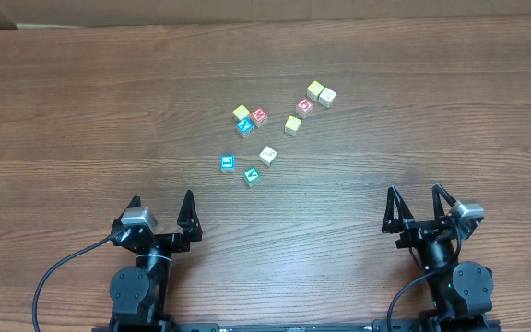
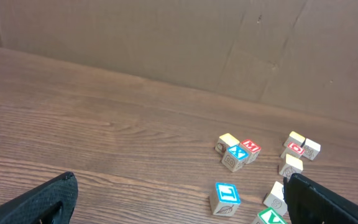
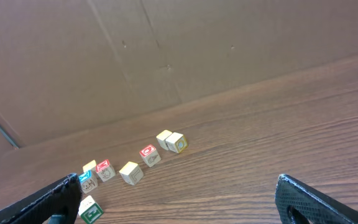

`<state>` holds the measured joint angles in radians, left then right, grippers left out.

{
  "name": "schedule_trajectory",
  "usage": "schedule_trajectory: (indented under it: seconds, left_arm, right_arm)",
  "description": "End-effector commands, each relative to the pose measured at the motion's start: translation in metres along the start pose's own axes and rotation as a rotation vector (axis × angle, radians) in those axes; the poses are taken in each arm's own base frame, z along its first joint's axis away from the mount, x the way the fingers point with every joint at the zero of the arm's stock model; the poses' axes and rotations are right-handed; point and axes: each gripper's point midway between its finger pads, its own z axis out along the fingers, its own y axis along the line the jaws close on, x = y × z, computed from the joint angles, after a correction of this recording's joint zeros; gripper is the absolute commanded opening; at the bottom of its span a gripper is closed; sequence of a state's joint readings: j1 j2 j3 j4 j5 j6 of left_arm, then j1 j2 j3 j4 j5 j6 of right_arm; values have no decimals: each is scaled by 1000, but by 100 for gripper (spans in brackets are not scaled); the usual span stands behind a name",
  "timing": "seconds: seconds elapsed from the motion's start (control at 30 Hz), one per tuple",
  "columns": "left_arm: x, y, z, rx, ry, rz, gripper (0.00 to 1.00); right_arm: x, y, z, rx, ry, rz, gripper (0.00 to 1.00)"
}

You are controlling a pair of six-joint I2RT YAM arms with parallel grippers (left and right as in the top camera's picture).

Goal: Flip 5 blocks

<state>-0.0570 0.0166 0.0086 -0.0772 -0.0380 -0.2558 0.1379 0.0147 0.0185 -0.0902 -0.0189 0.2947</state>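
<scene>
The blocks (image 1: 267,155) sit ahead, closer to the left end effector (image 1: 161,205) than the right end effector (image 1: 416,198). Both are spread wide, empty.

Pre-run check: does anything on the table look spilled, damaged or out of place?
Nothing stands out. The blocks lie loosely scattered on the table; left gripper and right gripper stand open, clear of them.

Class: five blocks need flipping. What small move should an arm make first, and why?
Probably reach the left gripper forward toward the nearer blue-faced block: its jaws stand open and empty, and that block lies nearest it and stands alone.
</scene>
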Motion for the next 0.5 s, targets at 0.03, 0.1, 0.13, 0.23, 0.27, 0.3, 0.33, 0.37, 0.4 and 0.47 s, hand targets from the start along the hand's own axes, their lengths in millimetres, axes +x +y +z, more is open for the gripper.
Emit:
schedule_trajectory:
  seconds: [0.03,0.1,0.13,0.23,0.27,0.3,0.33,0.37,0.4,0.47]
  left_arm:
    - [-3,0,0,1,-15,15,100]
    - [-2,0,0,2,-13,14,100]
    - [-2,0,0,2,-11,15,100]
    - [-2,0,0,2,-11,15,100]
    - [-2,0,0,2,-11,15,100]
    - [-2,0,0,3,-13,14,100]
    - [-2,0,0,3,-12,11,100]
    - [-2,0,0,2,-11,12,100]
    - [-2,0,0,2,-11,12,100]
    - [-2,0,0,2,-11,12,100]
  right_arm:
    - [1,-1,0,-1,-8,-11,100]
    - [1,-1,0,-2,-8,-11,100]
    - [1,-1,0,-1,-8,-11,100]
    - [1,-1,0,-1,-8,-11,100]
    - [0,-1,0,-2,-11,-11,100]
    - [-2,0,0,-5,-20,-12,100]
    - [-3,0,0,-6,-22,-12,100]
    - [-2,0,0,-5,-19,-12,100]
    - [0,-1,0,-1,-10,-11,100]
    - [1,-1,0,-1,-9,-11,100]
